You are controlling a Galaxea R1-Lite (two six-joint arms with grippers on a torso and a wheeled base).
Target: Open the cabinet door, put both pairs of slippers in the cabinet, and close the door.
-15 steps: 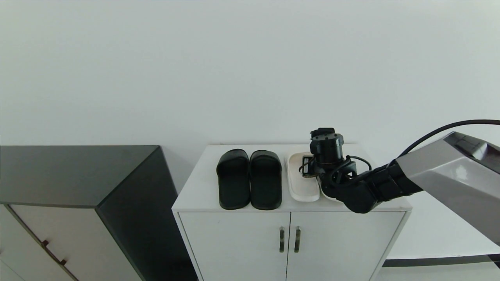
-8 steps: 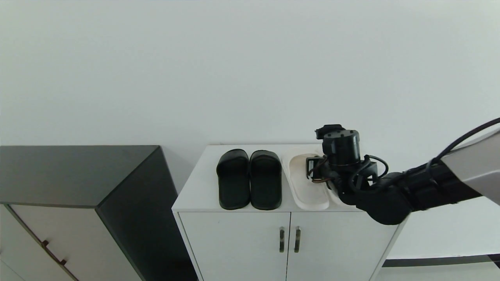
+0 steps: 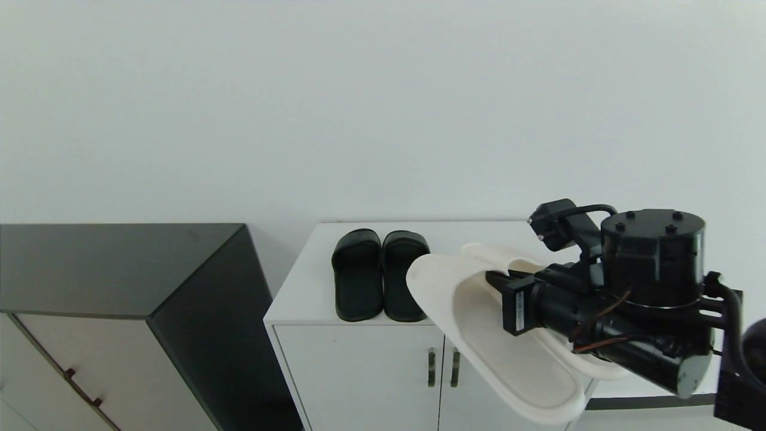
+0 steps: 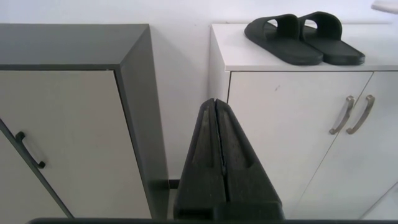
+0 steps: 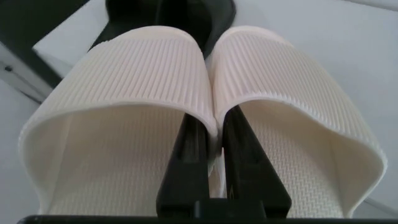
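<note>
The cabinet (image 3: 359, 371), at 12 o'clock, is shared: seen from above by the head view, lower and nearer by the left wrist view.

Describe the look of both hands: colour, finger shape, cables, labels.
Left hand: two matt black fingers, flat-faced, tapering to a narrow wedge. Right hand: the same black fingers, on a boxy black body with a small white label. Behind it are a round black wrist housing with bolt heads on top, thin reddish wires and a thick black cable.
</note>
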